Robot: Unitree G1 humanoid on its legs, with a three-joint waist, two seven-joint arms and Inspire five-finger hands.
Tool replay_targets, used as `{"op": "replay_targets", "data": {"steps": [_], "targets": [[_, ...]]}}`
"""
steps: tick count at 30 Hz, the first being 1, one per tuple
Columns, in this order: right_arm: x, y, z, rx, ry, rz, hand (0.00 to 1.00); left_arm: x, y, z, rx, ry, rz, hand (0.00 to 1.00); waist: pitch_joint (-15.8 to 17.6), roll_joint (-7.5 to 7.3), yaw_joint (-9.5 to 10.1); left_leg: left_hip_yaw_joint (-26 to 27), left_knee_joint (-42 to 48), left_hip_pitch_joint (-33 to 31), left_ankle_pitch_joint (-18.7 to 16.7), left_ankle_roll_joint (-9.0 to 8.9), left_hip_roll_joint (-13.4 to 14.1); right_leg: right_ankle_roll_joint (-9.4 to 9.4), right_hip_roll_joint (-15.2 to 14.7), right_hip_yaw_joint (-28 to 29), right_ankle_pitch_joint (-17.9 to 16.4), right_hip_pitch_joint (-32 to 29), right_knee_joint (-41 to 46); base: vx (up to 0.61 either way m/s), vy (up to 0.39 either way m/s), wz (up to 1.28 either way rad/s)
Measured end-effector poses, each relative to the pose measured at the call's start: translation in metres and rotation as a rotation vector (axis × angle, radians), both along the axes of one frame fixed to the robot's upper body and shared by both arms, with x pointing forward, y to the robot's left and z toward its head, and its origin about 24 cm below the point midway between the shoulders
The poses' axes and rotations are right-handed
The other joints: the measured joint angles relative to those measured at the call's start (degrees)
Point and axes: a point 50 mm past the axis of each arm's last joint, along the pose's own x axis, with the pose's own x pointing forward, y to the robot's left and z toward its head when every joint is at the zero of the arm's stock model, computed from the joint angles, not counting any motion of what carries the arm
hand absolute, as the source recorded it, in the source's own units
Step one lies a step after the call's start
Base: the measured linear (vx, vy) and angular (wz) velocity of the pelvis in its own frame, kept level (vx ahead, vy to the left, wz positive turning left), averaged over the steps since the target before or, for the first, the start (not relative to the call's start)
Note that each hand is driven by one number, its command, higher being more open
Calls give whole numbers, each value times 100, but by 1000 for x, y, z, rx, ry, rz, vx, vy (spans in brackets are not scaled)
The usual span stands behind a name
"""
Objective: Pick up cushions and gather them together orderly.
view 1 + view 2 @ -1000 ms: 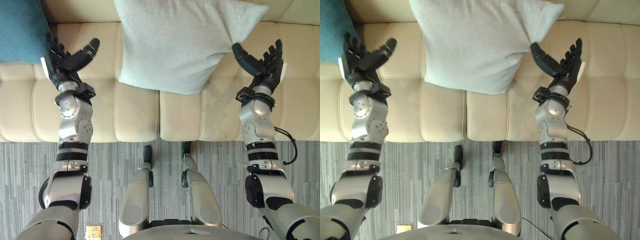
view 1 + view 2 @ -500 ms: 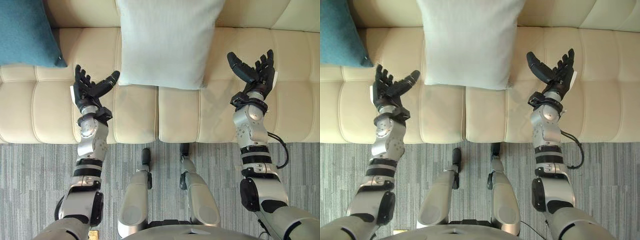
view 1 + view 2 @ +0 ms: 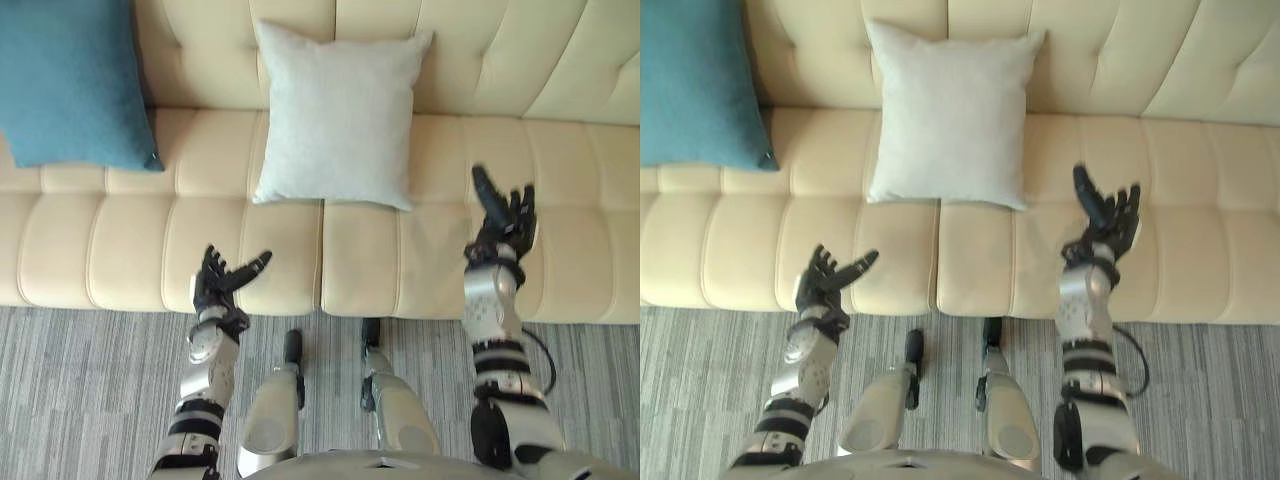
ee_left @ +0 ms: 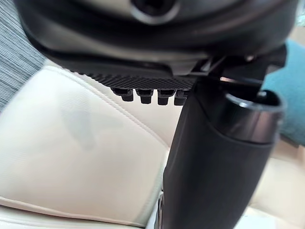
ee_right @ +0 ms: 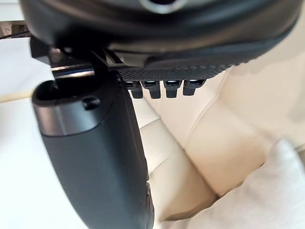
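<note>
Cream leather is stretching across the wide sofa [image 3: 360, 260], which is sitting on a grey striped carpet [image 3: 80, 380], and the white cushion [image 3: 340, 115] is serving as the marker for everything else. It is leaning upright against the backrest with its lower edge resting on the seat, squared to the seams, which is looking like a tidy placement rather than a drop. To the robot's left of the white cushion, with a strip of bare backrest between them, the teal cushion [image 3: 70, 85] is leaning at a slight tilt, so the pair is not yet sitting together. The left hand [image 3: 218, 285] is hovering in front of the white cushion and a little to its left, palm turned inward, fingers spread loosely, holding nothing. The right hand [image 3: 503, 225] is hanging in front of the white cushion and off to its right, fingers straight and pointing toward the backrest, likewise carrying nothing. Both hands are standing clear of the white cushion, probably because it is needing no support, and the teal cushion is likely the next thing to bring beside it.
</note>
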Motion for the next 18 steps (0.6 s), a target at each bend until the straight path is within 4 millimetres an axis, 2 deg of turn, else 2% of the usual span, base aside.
{"op": "replay_targets", "data": {"steps": [2, 5, 6, 7, 10, 12, 13, 14, 15, 17, 18], "targets": [[-22, -3, -41, -22, 124, -10, 100, -20, -3, -26, 10, 102, -21, 100, -222, -3, -2, -3, -79, 178, -29, -6, 1, 49, -1, -4, -93, 145, 0, 89, 75, 0], [-60, -6, -94, -106, 334, 18, 100, -44, -4, -56, 51, 248, -67, 100, -425, 1, -40, -9, -185, 424, -62, -13, -6, 36, -12, -29, -165, 351, 1, 75, 71, 0], [-69, -7, -105, -122, 381, 25, 100, -50, -5, -62, 53, 280, -72, 100, -512, 2, -50, -10, -203, 437, -66, -15, -6, 37, -13, -35, -177, 356, 1, 51, 62, 2], [-87, -7, -123, -168, 471, 46, 100, -62, -6, -73, 66, 338, -80, 100, -617, 8, -80, -18, -251, 515, -69, -14, -9, 64, -16, -50, -225, 413, 1, 56, 53, 2], [-119, -4, -152, -258, 627, 112, 100, -82, -7, -91, 96, 439, -104, 100, -772, 23, -140, -28, -334, 730, -98, -15, 2, 42, -10, -88, -294, 594, 0, 53, 54, 1], [-155, 1, -182, -325, 801, 176, 100, -107, -10, -110, 118, 554, -127, 100, -1007, 36, -170, -15, -397, 921, -142, -17, 54, 55, 4, -111, -387, 754, -1, 49, 37, -3], [-160, 2, -187, -326, 827, 185, 100, -110, -11, -113, 117, 567, -127, 100, -1048, 36, -168, -11, -404, 936, -149, -19, 59, 56, 8, -111, -394, 765, -1, 49, 32, -4], [-180, 7, -206, -324, 936, 227, 100, -123, -12, -121, 122, 623, -131, 100, -1159, 34, -168, 0, -460, 1078, -173, -32, 82, 45, 21, -116, -444, 882, -2, 42, 32, -3], [-184, 9, -209, -319, 956, 233, 100, -125, -13, -122, 119, 633, -129, 100, -1175, 34, -168, 3, -472, 1107, -177, -34, 87, 38, 21, -117, -453, 904, -2, 43, 33, -5], [-217, 20, -233, -271, 1109, 288, 100, -142, -16, -134, 130, 717, -144, 100, -1332, 64, -163, 60, -528, 1281, -235, -69, 136, 18, 46, -119, -529, 1051, -1, 51, 35, -7], [-223, 23, -238, -256, 1134, 297, 100, -145, -18, -136, 133, 734, -149, 100, -1364, 71, -163, 72, -549, 1316, -237, -67, 145, 21, 52, -117, -539, 1074, -1, 71, 30, -7]]}}
